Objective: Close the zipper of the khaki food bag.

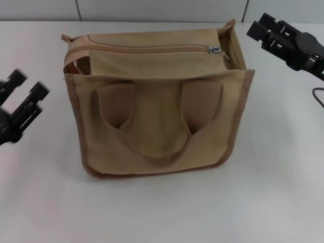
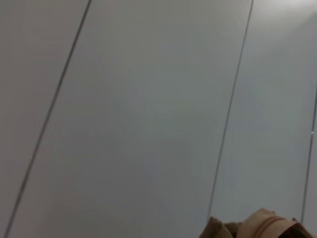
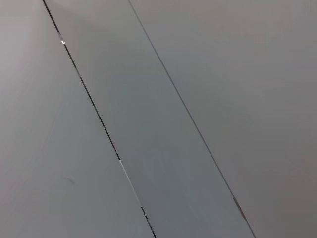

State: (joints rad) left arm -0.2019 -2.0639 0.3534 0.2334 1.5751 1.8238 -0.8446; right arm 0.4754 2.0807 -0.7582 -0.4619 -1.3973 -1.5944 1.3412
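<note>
The khaki food bag (image 1: pixel 162 116) stands upright in the middle of the white table, its front pocket and one loop handle facing me. The zipper (image 1: pixel 147 49) runs along the top panel, and its silver slider (image 1: pixel 214 49) sits at the right end. A gap shows at the bag's top left corner. My left gripper (image 1: pixel 28 83) hovers open and empty to the left of the bag, apart from it. My right gripper (image 1: pixel 259 25) is open and empty at the back right, just beyond the bag's right corner. A tan corner of the bag (image 2: pixel 262 225) shows in the left wrist view.
The white table (image 1: pixel 273 192) extends in front of and beside the bag. A grey panelled wall (image 1: pixel 162 9) stands behind it. A dark cable (image 1: pixel 318 96) lies at the right edge. The right wrist view shows only wall panels.
</note>
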